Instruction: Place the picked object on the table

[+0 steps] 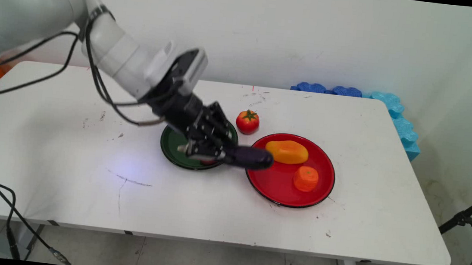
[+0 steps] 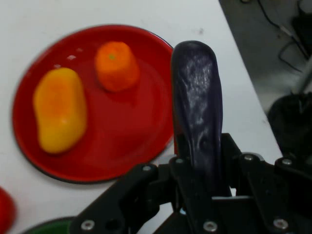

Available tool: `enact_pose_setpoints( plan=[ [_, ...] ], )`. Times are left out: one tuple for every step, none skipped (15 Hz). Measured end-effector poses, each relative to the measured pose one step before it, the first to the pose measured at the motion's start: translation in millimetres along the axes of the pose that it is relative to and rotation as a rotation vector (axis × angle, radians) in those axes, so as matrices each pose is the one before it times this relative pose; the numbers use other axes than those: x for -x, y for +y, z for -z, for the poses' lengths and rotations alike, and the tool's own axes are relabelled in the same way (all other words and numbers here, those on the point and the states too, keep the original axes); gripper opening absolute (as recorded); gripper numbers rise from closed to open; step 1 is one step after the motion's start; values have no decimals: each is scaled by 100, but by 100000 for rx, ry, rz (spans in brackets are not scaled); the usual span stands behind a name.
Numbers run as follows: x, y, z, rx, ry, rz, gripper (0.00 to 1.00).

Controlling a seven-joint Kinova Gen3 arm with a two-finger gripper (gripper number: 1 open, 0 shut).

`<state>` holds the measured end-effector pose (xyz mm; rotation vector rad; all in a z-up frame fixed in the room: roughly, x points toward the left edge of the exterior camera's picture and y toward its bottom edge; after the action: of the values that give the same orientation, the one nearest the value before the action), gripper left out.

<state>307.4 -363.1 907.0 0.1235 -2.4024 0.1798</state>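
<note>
Your gripper [image 2: 202, 170] is clamping a purple eggplant [image 2: 197, 105], its tip overhanging the red plate [image 1: 276, 184] rim; the green plate [image 1: 171, 148] is sitting just beside.

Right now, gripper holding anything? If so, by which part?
Yes: the gripper is shut on the purple eggplant, clamped at one end; the rest sticks out over the red plate's rim.

Main view: fixed, above the table's [image 1: 63, 176] near side, facing down and across to the back wall [image 1: 271, 32]; whole tabletop in frame, distant.
Hand view: mounted on the hand, facing along the gripper [image 2: 200, 195], close above the surface.
Shared: red plate [image 1: 278, 188] [image 2: 126, 146], mango [image 1: 287, 151] [image 2: 59, 109], orange piece [image 1: 305, 178] [image 2: 116, 66].
</note>
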Motion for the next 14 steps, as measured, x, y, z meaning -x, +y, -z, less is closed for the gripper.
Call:
enact_pose_setpoints(
  plan=[
    [844,-11,-433,244,-1233,604,0],
    [575,475,-845,1436,-1089,23,0],
    [493,421,-913,1423,-1027,-52,0],
    [436,327,-744,1026,-817,61,0],
    [235,154,-525,594,-406,-49,0],
    [301,184,-772,775,-570,-104,0],
    [279,131,-879,727,-482,40,0],
    [227,75,-829,597,-389,37,0],
    [166,26,-651,425,-258,49,0],
    [96,17,-405,264,-135,52,0],
    [140,21,-553,366,-184,96,0],
    [73,26,-348,301,-104,-1,0],
    [91,29,-492,463,-146,-19,0],
    [99,53,-506,510,-192,32,0]
  ],
)
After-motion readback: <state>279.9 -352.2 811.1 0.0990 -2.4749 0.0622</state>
